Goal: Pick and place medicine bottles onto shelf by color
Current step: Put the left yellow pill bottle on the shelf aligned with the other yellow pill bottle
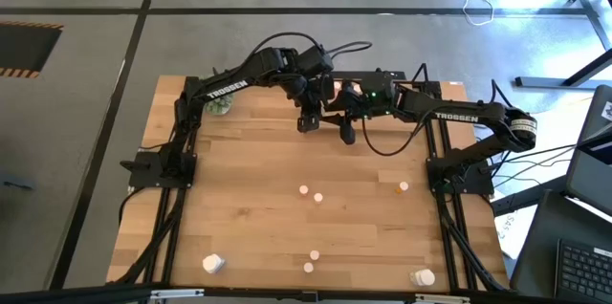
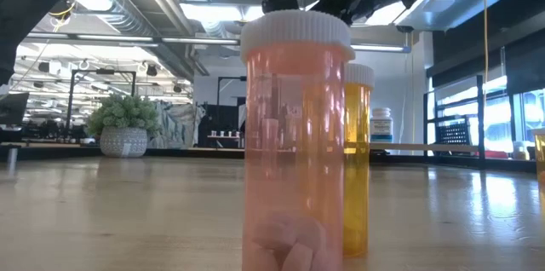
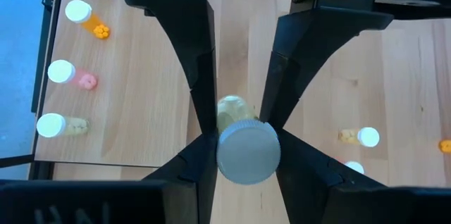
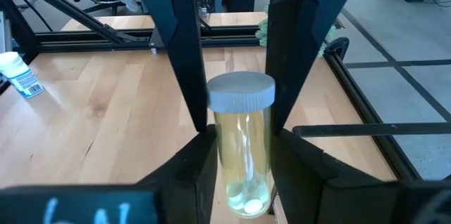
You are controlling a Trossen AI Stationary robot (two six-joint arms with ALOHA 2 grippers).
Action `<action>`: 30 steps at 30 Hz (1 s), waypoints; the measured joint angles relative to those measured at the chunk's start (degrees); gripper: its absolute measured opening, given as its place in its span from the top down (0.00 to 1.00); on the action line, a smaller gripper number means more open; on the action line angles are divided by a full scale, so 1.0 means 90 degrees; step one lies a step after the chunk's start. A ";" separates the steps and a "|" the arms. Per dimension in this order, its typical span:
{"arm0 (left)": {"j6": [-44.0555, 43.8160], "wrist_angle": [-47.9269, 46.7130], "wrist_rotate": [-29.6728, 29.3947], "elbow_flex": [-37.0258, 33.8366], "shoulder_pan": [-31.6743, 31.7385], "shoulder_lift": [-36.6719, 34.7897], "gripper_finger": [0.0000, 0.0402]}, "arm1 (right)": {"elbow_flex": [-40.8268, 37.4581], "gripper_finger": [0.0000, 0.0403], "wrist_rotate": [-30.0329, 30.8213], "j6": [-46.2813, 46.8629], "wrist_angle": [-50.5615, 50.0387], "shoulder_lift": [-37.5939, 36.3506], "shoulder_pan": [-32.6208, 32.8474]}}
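My left gripper point(image 1: 308, 119) and my right gripper point(image 1: 346, 132) hang side by side over the table's far middle. Both are shut on the same pale yellowish medicine bottle with a white cap. The shelf point(image 1: 356, 85) lies at the far edge behind them, mostly hidden by the arms. Several small bottles stand on the table, among them two near the middle point(image 1: 304, 190) point(image 1: 318, 197) and an orange one point(image 1: 402, 187). A pink bottle point(image 2: 294, 135) and an amber one point(image 2: 358, 160) stand close to the low camera. My left gripper pinches the bottle's cap point(image 3: 232, 108) between its two fingers, from above, pointing down. The cap faces the wrist camera and the body points away toward the table. Its base is clear of the table. My right gripper pinches the bottle's clear body below the cap point(image 4: 243, 129) between its two fingers, one on each side. The bottle stands upright in the wrist view, cap up, with white pills at its bottom point(image 4: 246, 199). Its base rests on nothing.
A green plant ball point(image 1: 220, 103) sits at the far left. Larger white bottles lie near the front edge at left point(image 1: 212, 264) and right point(image 1: 423, 277), with two small ones point(image 1: 312, 261) between. Black frame rails point(image 1: 172, 199) point(image 1: 449, 208) run along both sides.
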 joint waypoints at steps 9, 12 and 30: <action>0.0021 -0.0005 -0.0016 0.0000 -0.0006 0.0000 0.70 | 0.0000 0.70 0.0000 0.0007 0.0002 0.0000 0.0000; 0.0026 0.0007 -0.0212 0.0000 -0.0041 0.0000 0.70 | 0.0000 0.70 0.0005 0.0005 0.0002 0.0000 0.0000; 0.0192 0.0110 -0.0834 0.0000 -0.0247 0.0000 0.61 | 0.0000 0.70 0.0005 0.0007 -0.0012 -0.0002 0.0000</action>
